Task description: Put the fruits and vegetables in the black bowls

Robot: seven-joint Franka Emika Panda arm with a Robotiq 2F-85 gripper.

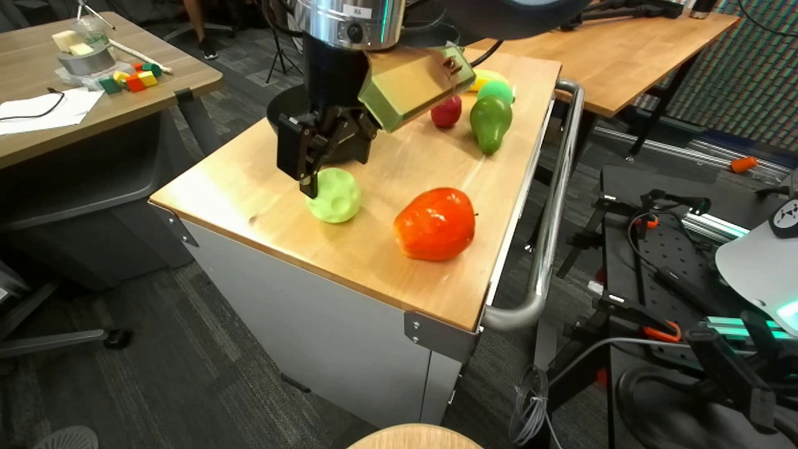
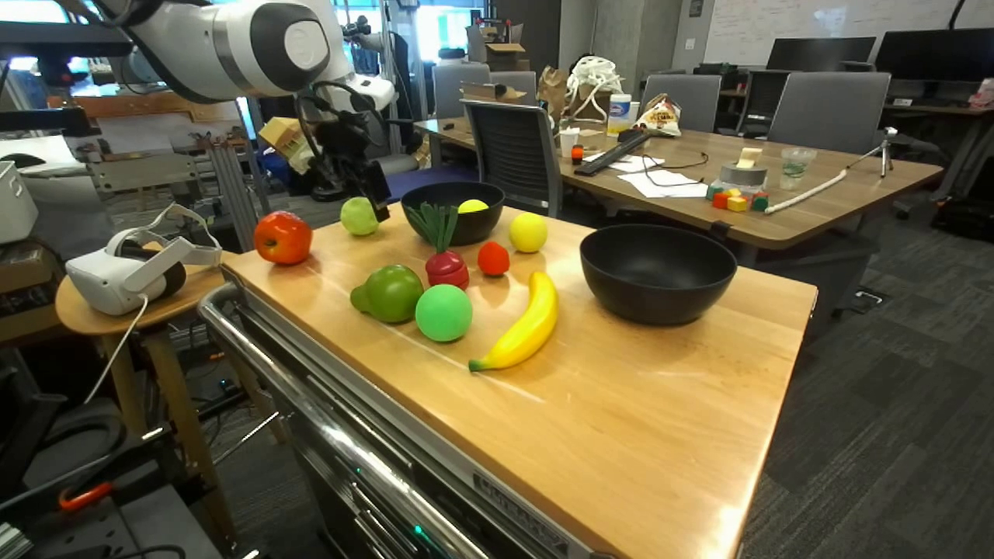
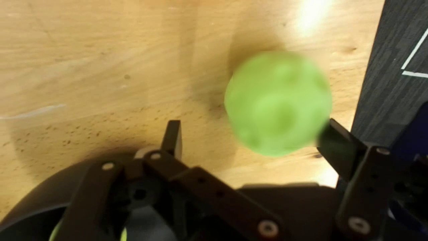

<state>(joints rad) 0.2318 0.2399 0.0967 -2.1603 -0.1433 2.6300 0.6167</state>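
Green fruit [image 3: 279,103] free on the wooden top [image 2: 668,419], grip pending

Starting at the gripper [image 3: 253,135]: spread wide, nothing clamped. In the wrist view, seen off-centre to the fruit, crowding it with the nearer fingertip [image 3: 341,149] and well apart from it with the opposite one. Contact at the nearer side: impossible to tell.

Handling, by judgement: likely light, probably a plastic or foam imitation; softness not shown. Round and shallowly dimpled, therefore apt to roll if nudged from one side only. Perhaps slightly slick; bruising no great worry if a toy. Take hold across the widest girth, pads level on opposite flanks. Avoid pinching near the crown, where likeliest to slip out. Centre the opening first, then close gently.

Just beyond: black bowl [image 2: 477,231], near the fruit, with a yellow item [image 2: 472,206] inside; best treated as the natural drop point. Farther out, loose on the wood in an exterior view: red-orange fruit [image 2: 283,238], kind uncertain; yellow ball [image 2: 528,233]; leafy radish [image 2: 446,270]; small red fruit [image 2: 494,258]; pear-shaped fruit [image 2: 392,295]; green ball [image 2: 443,313]; banana [image 2: 528,326]. Outermost: wide black bowl [image 2: 660,303], well apart from the gripper, worth reserving for larger pieces. Progress: judged early, most pieces outside the bowls.
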